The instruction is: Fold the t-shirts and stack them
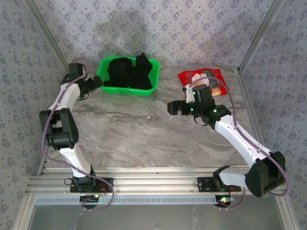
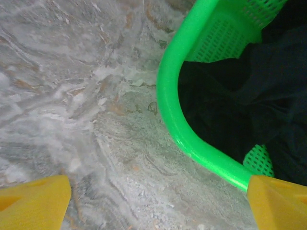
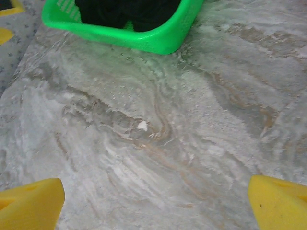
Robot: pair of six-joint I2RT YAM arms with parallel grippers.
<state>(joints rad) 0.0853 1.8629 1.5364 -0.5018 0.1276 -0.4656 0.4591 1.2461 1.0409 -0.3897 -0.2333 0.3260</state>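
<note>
We log black tee (image 1: 127, 73) heaped in basket (image 1: 129, 91), left pincer (image 1: 96, 84) spread at rim; right pincer (image 1: 173, 108) spread near red bag (image 1: 188, 76).

The left arm rises from its near-left base, folds at the elbow and reaches to the far left. The left gripper (image 1: 96, 82) points right with jaws spread wide, and its yellow fingertips (image 2: 33, 203) hold nothing. The right arm stretches from the near right toward the middle. The right gripper (image 1: 172, 108) points left, jaws wide apart and empty.
</note>
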